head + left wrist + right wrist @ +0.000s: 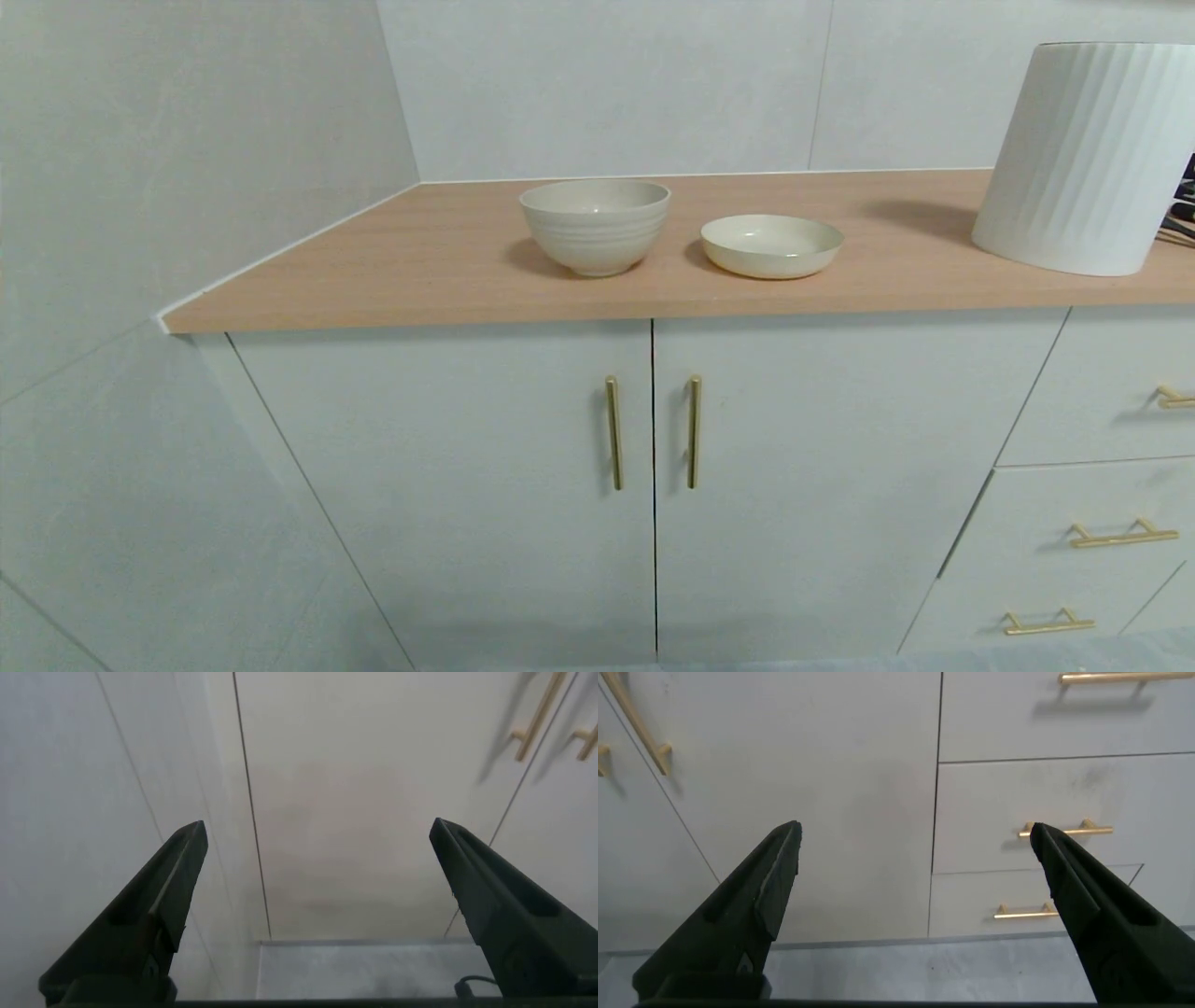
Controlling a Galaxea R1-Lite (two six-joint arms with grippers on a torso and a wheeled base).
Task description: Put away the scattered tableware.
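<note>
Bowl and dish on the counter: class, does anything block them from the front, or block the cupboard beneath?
Nothing stands in front of the bowl or dish. The cupboard doors beneath are shut, barring the inside.

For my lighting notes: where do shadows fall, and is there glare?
Head view: soft shadows lie on the countertop to the robot's left of the bowl, the plate and the ribbed container; no glare. Right wrist view: a faint shadow under the top drawer handle.
</note>
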